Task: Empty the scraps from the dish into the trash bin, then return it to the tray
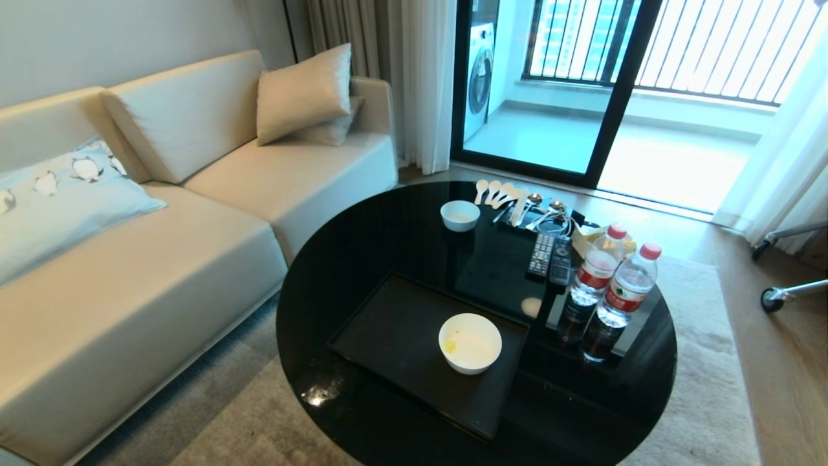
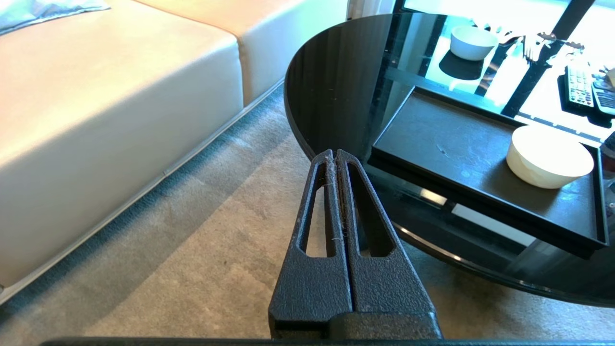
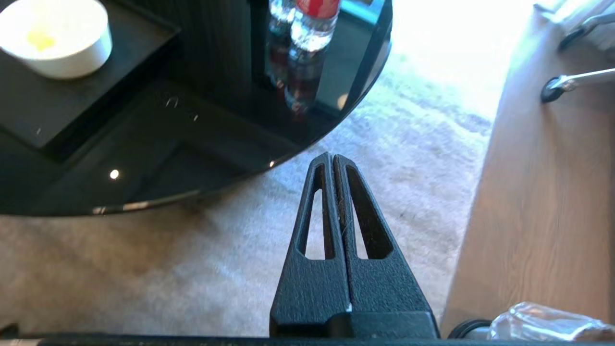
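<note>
On tray (image 1: 388, 336), right side: dish (image 1: 470, 343) upright, yellow smear inside. Both grippers off the table over carpet, left (image 2: 335, 154) and right (image 3: 333, 157) pressed together, holding nothing.

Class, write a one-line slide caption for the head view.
White dish with yellow smears sits on the black tray on a round black table, beside two water bottles.

The trash bin shows only as a corner of clear liner (image 3: 547, 322), cut by the picture's edge. Near the small bowl (image 1: 460, 215), the cutlery (image 1: 517, 200) is small, but white and metal spoons can be told apart.
</note>
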Controlling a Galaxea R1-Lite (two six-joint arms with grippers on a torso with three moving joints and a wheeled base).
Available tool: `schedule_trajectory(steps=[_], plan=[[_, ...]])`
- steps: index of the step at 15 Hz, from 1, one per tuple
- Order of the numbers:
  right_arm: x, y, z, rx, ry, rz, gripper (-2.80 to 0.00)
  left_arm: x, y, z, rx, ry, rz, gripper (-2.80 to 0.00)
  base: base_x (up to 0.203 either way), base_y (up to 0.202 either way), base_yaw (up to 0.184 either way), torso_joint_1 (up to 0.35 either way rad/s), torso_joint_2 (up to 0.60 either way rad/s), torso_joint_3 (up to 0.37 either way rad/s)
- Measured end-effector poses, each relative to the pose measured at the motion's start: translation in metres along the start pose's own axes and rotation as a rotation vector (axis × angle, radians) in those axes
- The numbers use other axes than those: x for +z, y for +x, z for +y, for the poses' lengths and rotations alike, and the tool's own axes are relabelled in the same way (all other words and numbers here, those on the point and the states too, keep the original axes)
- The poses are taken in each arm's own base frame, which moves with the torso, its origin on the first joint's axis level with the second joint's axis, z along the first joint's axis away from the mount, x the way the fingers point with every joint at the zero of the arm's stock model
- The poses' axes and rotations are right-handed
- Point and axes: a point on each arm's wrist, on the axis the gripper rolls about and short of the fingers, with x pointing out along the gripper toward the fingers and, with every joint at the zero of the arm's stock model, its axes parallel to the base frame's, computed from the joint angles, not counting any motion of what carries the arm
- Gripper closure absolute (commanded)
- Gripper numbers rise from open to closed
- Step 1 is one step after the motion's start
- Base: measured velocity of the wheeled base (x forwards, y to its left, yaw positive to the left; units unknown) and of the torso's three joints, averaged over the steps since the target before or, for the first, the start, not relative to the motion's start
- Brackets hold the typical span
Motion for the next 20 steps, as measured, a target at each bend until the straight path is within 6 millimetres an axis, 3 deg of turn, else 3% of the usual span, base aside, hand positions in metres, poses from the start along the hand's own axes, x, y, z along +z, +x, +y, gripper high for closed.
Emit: schedule_trajectory(steps=[6, 13, 20], plan=[[-0.012, -0.007, 0.002, 0.092, 0.023, -0.026, 0.0, 0.0, 0.0, 0.0, 0.0, 0.0, 0.0, 0.0, 0.0, 0.0, 0.0, 0.0, 0.0, 0.0], [-0.019, -0.022, 0.002, 0.074, 0.039, -0.229, 0.0, 0.0, 0.0, 0.0, 0.0, 0.0, 0.0, 0.0, 0.0, 0.0, 0.0, 0.0, 0.0, 0.0], [-0.02, -0.024, 0.002, 0.07, 0.054, -0.263, 0.0, 0.0, 0.0, 0.0, 0.0, 0.0, 0.0, 0.0, 0.0, 0.0, 0.0, 0.0, 0.0, 0.0]])
